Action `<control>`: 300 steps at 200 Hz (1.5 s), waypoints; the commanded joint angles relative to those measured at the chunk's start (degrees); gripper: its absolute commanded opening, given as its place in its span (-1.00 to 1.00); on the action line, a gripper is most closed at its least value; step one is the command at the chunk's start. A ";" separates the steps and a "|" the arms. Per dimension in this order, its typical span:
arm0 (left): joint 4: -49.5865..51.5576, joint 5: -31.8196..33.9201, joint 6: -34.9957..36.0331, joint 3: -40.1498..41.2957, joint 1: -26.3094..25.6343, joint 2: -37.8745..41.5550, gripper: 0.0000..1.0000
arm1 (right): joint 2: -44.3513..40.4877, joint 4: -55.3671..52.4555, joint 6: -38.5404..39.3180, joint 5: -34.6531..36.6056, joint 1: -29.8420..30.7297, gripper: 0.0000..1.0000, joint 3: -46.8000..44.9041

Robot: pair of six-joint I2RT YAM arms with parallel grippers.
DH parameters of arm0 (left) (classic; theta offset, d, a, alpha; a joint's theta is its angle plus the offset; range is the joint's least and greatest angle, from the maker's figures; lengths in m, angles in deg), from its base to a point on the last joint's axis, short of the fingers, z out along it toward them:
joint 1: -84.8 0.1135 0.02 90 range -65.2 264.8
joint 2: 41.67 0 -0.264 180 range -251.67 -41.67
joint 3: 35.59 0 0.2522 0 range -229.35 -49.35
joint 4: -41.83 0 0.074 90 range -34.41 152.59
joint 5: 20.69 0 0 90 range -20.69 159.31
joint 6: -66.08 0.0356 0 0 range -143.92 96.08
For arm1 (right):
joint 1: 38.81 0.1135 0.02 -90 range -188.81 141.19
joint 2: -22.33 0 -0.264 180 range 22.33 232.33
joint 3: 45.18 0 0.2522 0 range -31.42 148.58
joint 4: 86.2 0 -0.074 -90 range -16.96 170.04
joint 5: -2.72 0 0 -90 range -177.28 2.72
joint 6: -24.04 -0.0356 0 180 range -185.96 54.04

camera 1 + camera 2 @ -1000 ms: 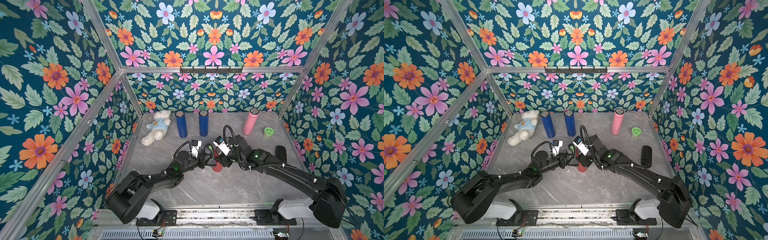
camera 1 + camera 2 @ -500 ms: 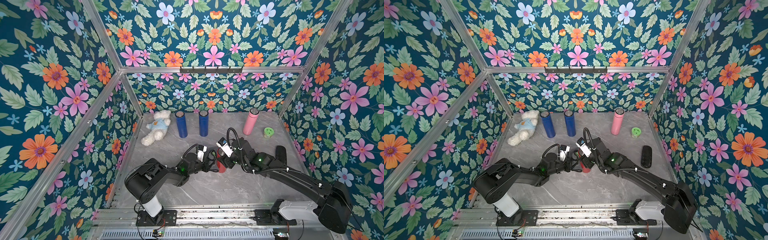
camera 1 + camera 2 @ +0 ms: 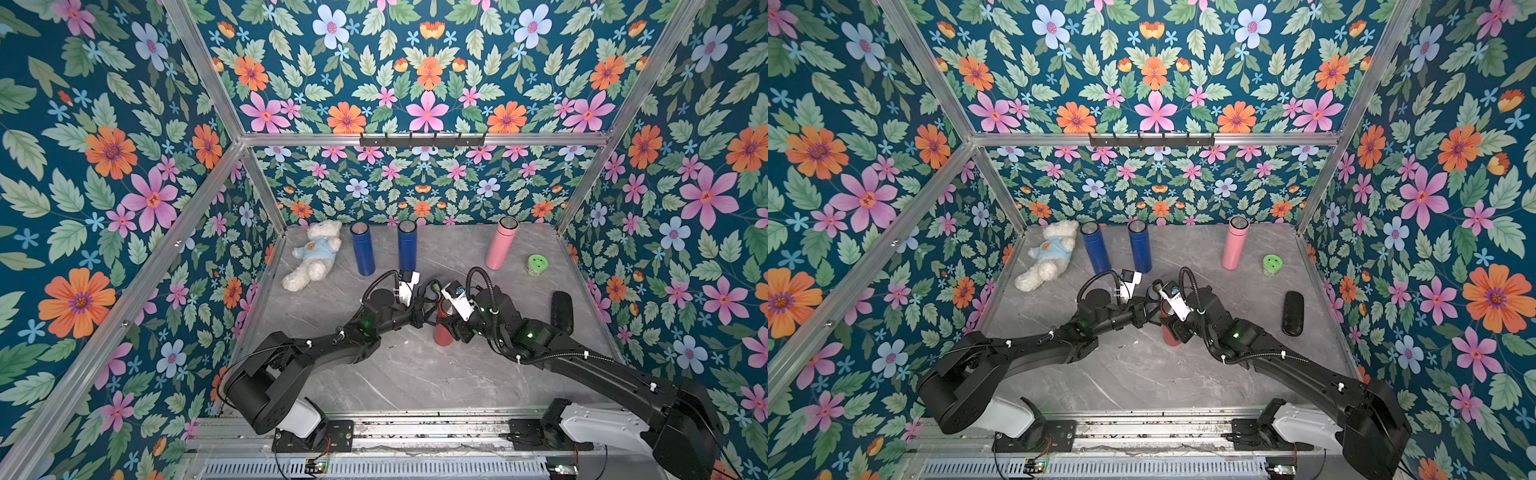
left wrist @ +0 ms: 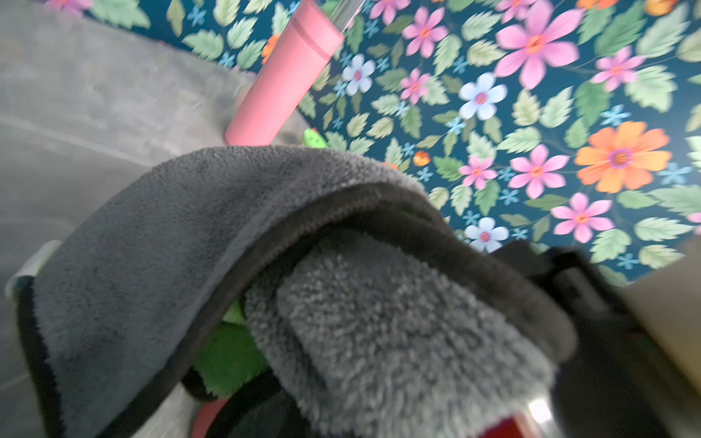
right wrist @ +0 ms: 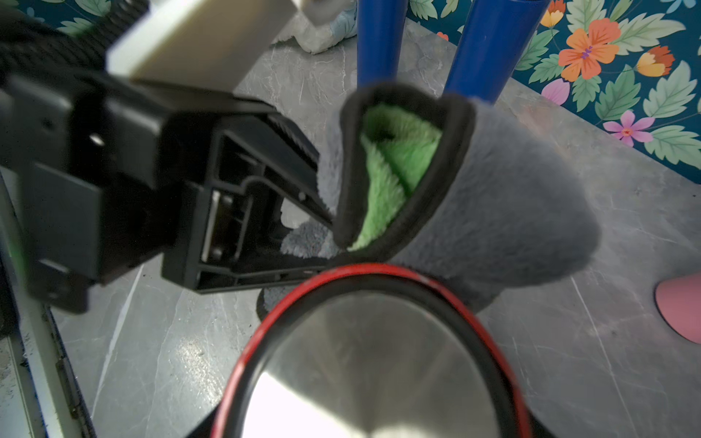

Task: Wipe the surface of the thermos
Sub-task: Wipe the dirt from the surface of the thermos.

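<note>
- Table, near edge: over the past second the left arm has pulled in from the near-left corner and now folds more steeply toward the middle.
- Centre: the right end effector has its jaws part-way apart around the body of the red thermos. It seems to grip the thermos, which stands roughly upright on the table. Both have shifted slightly to the right since a second ago.
- Just beside it, the left end effector is fully closed on a grey cloth with a green inner face.
- That cloth has been brought up to the thermos's upper part. The right wrist view shows it bunched right behind the red rim, though actual contact with the side is hidden.
- Judgement: the wiping stroke is under way or about to bite, with one arm bracing and the other rubbing. The lower body looks unwiped.
- Further right lies a black oblong object, well apart.
- Far edge, all unmoved: a teddy bear, two blue thermoses, a pink thermos and a green jar.
</note>
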 commanded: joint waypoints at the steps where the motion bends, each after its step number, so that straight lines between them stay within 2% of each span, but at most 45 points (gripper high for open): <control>1: -3.64 -7.33 -2.95 -0.15 -0.42 -0.58 -1.00 | 0.61 -2.79 -0.39 -1.95 0.05 -1.00 -0.96; 40: -14.52 -6.09 -6.86 4.28 -2.22 -8.42 -1.00 | -0.48 -2.75 -0.82 -1.25 0.05 -1.00 -2.00; 76: -17.76 -1.81 -6.13 5.20 -6.00 -17.08 -1.00 | -2.47 -2.84 -1.52 -0.05 0.05 -1.00 -3.43; 98: -17.28 1.10 -5.58 5.39 -7.22 -18.68 -1.00 | -3.71 -2.13 -2.68 1.21 0.05 -1.00 -5.18; 118: -11.89 3.70 -3.77 4.56 -7.79 -15.88 -1.00 | -4.75 -1.63 -4.23 2.55 0.04 -1.00 -6.85; 157: -0.93 12.00 -2.03 2.84 -9.88 -3.07 -1.00 | -8.66 2.39 -10.66 9.70 2.15 -1.00 -12.49; 181: -0.91 14.59 -4.21 2.09 -10.75 1.09 -1.00 | -8.41 4.61 -14.36 16.47 4.64 -1.00 -14.98; 207: -5.56 16.76 -7.32 2.30 -12.54 0.81 -1.00 | -6.66 6.92 -20.38 22.20 6.10 -1.00 -15.99; 226: -7.90 19.69 -9.02 2.43 -14.53 -2.01 -1.00 | -5.47 7.44 -24.06 26.04 7.11 -1.00 -15.99; 252: -16.35 22.70 -14.15 5.04 -17.20 -9.76 -1.00 | -5.26 7.14 -28.06 30.69 8.89 -1.00 -16.28; 283: -22.93 24.48 -18.43 6.21 -19.76 -20.11 -1.00 | -5.61 6.77 -28.89 31.61 9.75 -1.00 -16.43; 300: -24.20 25.27 -19.30 6.65 -20.32 -22.35 -1.00 | -5.88 6.35 -28.93 32.11 10.15 -1.00 -16.34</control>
